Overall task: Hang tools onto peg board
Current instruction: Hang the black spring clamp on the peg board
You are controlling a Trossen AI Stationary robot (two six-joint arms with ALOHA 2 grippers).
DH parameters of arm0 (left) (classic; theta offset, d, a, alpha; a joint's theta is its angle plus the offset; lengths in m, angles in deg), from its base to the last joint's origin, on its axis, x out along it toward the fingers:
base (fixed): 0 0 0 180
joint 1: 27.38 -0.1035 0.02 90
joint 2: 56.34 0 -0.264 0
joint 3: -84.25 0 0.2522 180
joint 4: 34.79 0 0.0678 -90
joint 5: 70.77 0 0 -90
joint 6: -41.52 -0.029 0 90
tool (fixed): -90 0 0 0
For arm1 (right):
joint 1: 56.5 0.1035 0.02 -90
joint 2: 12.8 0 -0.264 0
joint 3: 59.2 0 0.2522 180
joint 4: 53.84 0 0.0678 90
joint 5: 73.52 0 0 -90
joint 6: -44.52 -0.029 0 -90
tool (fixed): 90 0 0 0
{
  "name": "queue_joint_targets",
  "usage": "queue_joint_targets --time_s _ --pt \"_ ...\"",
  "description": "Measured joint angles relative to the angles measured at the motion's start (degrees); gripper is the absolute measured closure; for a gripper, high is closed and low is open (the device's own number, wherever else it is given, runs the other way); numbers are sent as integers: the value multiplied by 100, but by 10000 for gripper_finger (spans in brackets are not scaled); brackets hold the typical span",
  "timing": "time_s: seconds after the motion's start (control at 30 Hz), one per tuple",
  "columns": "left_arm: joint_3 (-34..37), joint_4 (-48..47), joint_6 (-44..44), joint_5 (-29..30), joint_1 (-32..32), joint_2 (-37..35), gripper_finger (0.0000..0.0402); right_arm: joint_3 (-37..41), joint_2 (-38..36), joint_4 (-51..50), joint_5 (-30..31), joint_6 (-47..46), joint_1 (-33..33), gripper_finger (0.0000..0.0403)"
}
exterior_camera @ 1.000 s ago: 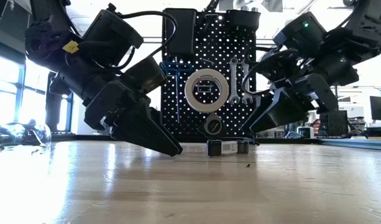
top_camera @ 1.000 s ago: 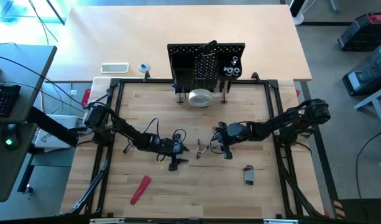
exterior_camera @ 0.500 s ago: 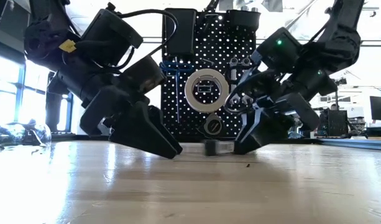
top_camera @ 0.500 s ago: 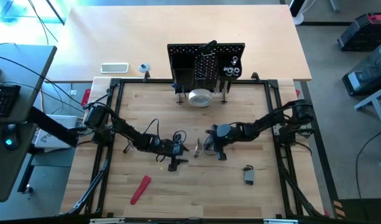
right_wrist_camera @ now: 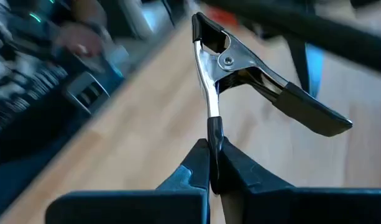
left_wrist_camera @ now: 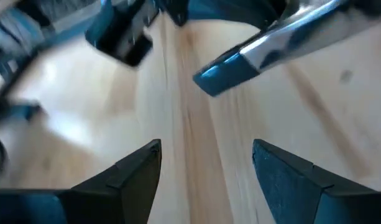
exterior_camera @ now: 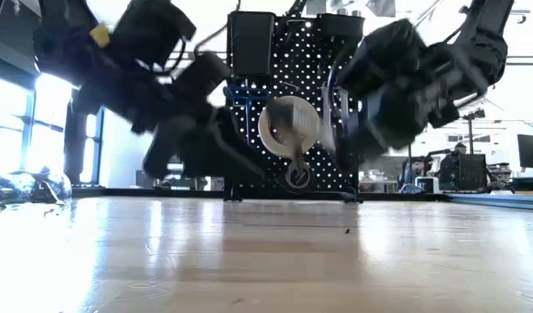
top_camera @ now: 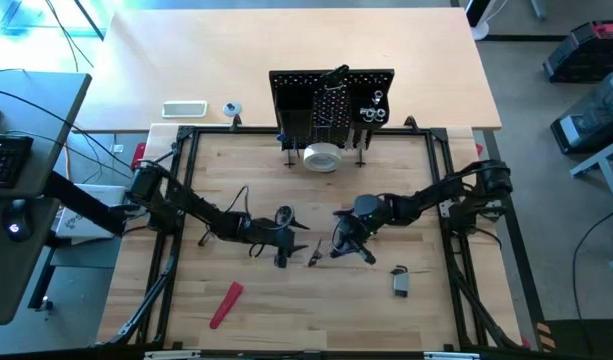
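At mid-table, the right gripper (top_camera: 338,250) is clenched on one handle of a silver spring clamp (right_wrist_camera: 240,74) with black-tipped handles; in the right wrist view its fingers (right_wrist_camera: 206,168) pinch that handle while the clamp's other handle splays free. Just beside it, the left gripper (top_camera: 296,252) is released, its fingers (left_wrist_camera: 137,171) spread apart over bare wood with the clamp's dark tip (left_wrist_camera: 224,71) ahead of them. At the table's far edge stands the peg board (top_camera: 331,100), holding wrenches (top_camera: 371,110) and a white tape roll (top_camera: 322,156). A red-handled tool (top_camera: 225,304) lies near the front left, a tape measure (top_camera: 400,281) front right. No writing is readable anywhere.
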Motion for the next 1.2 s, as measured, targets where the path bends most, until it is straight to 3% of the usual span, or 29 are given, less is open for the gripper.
queue_joint_targets --time_s 0.43,0.57,0.77,1.07,1.2 --pt "-4 1153 -688 -1387 0 -1356 159 11 -682 2809 -987 -798 28 399" --pt "-3 1483 -733 -1433 -2 -1448 159 10 -691 3306 -993 -975 40 399" --pt "-32 1656 -673 -1441 -2 -1446 158 -154 -652 3217 -975 -985 193 399" --pt "-282 1566 -543 -2156 -50 -1444 158 -475 -363 2924 -995 -1034 332 399" --pt "-548 911 -573 -2405 -106 -1446 158 -566 -293 2921 -999 -1035 332 399"
